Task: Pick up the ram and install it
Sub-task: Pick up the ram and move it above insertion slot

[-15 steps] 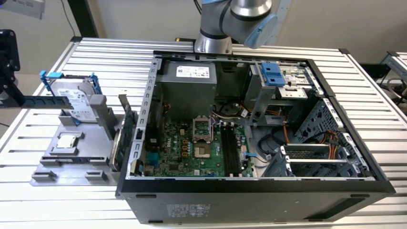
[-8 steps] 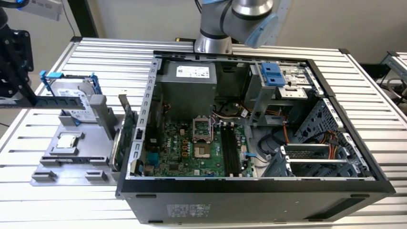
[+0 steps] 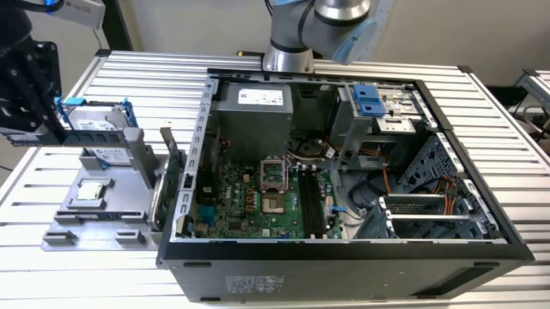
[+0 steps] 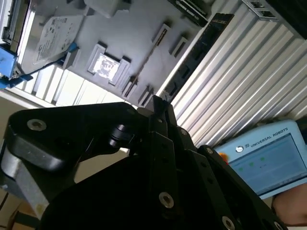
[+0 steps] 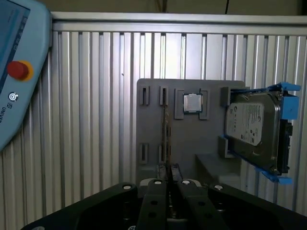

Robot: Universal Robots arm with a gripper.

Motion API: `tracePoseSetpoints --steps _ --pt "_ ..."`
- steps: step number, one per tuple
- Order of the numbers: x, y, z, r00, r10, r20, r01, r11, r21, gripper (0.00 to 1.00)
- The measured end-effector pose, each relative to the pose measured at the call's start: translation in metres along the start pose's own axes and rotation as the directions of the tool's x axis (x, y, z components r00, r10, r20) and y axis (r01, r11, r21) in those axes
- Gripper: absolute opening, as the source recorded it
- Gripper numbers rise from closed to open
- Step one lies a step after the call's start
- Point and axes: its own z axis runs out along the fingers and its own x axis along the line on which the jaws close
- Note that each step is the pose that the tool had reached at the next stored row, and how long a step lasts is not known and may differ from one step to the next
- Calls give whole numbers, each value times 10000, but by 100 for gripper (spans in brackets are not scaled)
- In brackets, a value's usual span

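The ram (image 3: 90, 139) is a thin dark blue-green stick held level in the air above the grey parts tray (image 3: 94, 226), at the exterior view's left. My black gripper (image 3: 53, 134) is shut on its middle. In the first wrist view the ram (image 5: 165, 129) shows edge-on, running away from the gripper (image 5: 168, 181) over the tray's (image 5: 201, 139) slots. The second wrist view has the closed fingertips (image 4: 158, 103) above the same tray (image 4: 129, 28). The black memory slots (image 3: 311, 203) lie on the motherboard inside the open computer case (image 3: 344, 248).
On the tray sit a square silver processor (image 3: 90, 193) and a hard drive (image 3: 94, 119) in a blue caddy. A green expansion card (image 3: 172, 170) stands on edge between tray and case. A teach pendant (image 5: 14, 72) lies on the slatted table. The arm's base (image 3: 288, 58) is behind the case.
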Motion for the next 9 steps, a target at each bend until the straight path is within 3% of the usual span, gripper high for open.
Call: tracePoseSetpoints --steps 9 --pt "2 -245 -4 10000 0 -1 0 10000 -11 0"
